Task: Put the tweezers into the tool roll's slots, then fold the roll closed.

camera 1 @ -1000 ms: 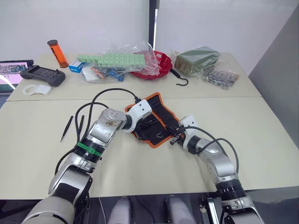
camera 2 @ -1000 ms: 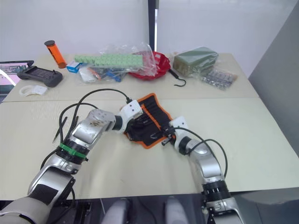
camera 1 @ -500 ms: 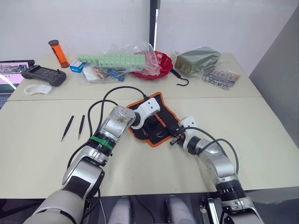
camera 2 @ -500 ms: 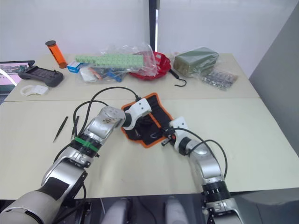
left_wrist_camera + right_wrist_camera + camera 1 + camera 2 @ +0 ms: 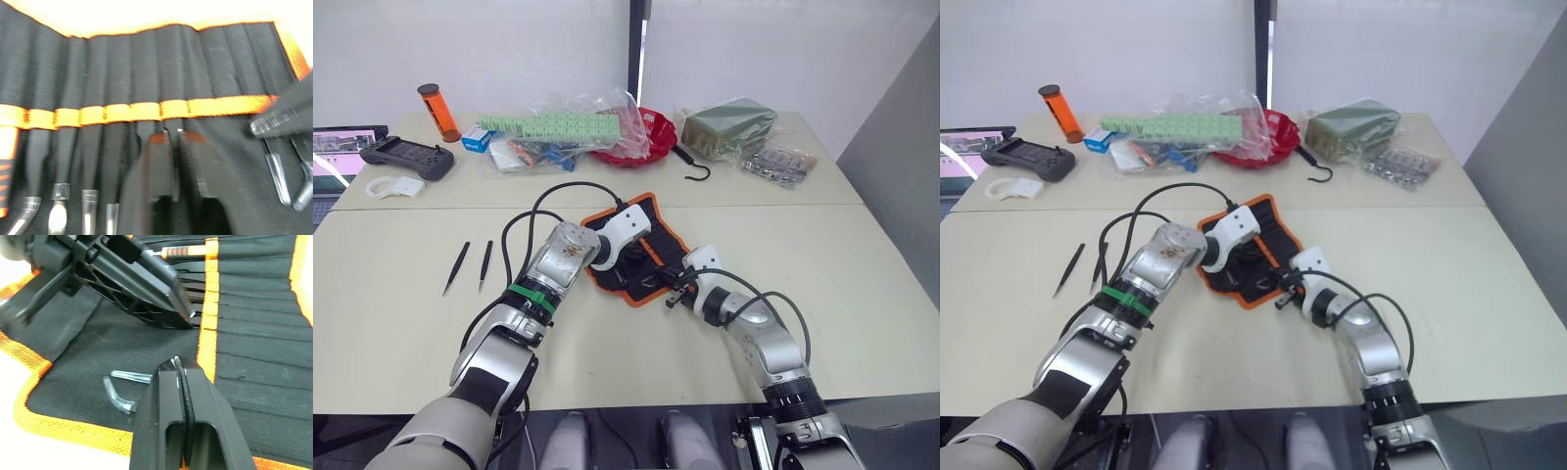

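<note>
A beige table stands before white walls.

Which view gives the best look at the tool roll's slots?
The left wrist view: the slots run across it as a row under the orange stripe, with the left gripper pointing at them. The right wrist view shows part of the row side-on. In the eye views the arms mostly cover them.

The tool roll is matt woven black cloth with orange fabric trim; the tweezers look dull black metal.
</note>
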